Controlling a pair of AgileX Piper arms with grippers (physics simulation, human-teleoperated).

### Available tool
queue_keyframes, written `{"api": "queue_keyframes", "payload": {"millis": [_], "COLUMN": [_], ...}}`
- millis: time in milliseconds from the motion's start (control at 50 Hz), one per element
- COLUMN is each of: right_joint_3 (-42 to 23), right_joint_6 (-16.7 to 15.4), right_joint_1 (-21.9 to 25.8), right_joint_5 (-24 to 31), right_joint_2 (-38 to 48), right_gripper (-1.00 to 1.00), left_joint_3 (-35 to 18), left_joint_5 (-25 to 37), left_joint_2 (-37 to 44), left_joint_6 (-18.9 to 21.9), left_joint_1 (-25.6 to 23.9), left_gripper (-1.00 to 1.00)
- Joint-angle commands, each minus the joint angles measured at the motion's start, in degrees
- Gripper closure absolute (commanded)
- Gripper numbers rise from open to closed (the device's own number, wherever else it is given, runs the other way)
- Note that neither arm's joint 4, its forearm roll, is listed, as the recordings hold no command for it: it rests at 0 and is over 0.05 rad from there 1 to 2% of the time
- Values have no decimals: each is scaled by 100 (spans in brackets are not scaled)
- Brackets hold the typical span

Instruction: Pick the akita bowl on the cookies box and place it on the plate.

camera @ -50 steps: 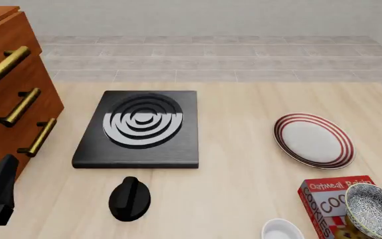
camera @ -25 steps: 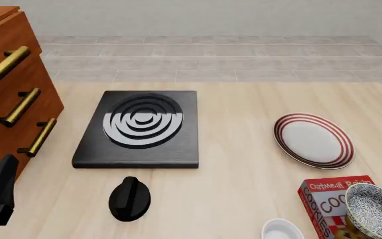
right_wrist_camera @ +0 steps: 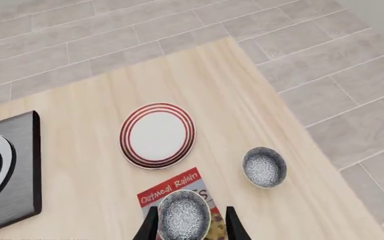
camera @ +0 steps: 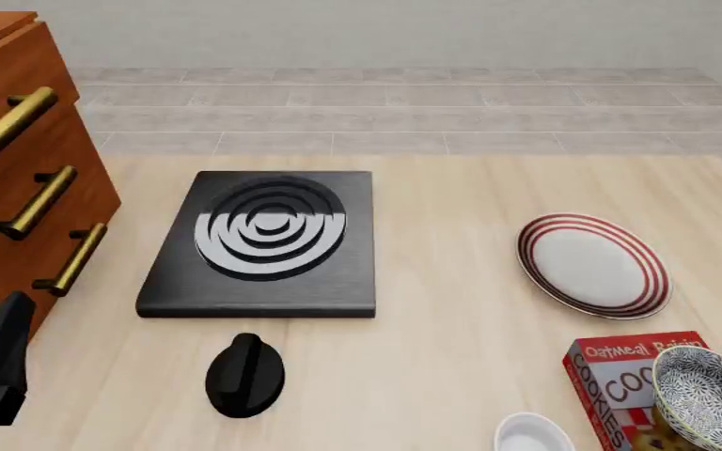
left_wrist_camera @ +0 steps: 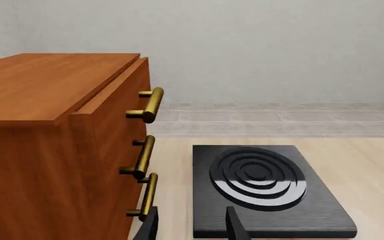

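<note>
The small blue-grey speckled akita bowl (right_wrist_camera: pixel 183 215), probably rigid and slippery, best pinched at its rim, sat on the red cookies box (right_wrist_camera: pixel 172 189), below the right gripper's (right_wrist_camera: pixel 188 225) open jaws.

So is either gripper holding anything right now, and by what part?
Nothing is held. The right gripper is open above the akita bowl, which sits on the cookies box. The left gripper is open and empty near the stove plate.

The cookies box (camera: pixel 637 385) reads "Oatmeal", "COO".
</note>
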Motion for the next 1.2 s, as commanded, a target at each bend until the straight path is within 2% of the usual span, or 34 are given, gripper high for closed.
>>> {"api": "queue_keyframes", "payload": {"millis": [20, 540, 840, 1200], "right_joint_3": [610, 1390, 1679, 2161], "right_joint_6": [187, 481, 387, 422], "right_joint_1": [-94, -483, -670, -946], "right_joint_5": [-135, -747, -920, -1260], "right_joint_2": [-251, -246, -229, -219], "right_gripper": [-100, -100, -100, -100], "left_joint_3": [0, 0, 0, 0], "left_joint_5": [0, 0, 0, 0], "left_joint_2": [0, 0, 0, 0], "left_joint_6": [0, 0, 0, 0], "left_joint_1": [0, 0, 0, 0], "left_gripper": [-100, -100, -100, -100]}}
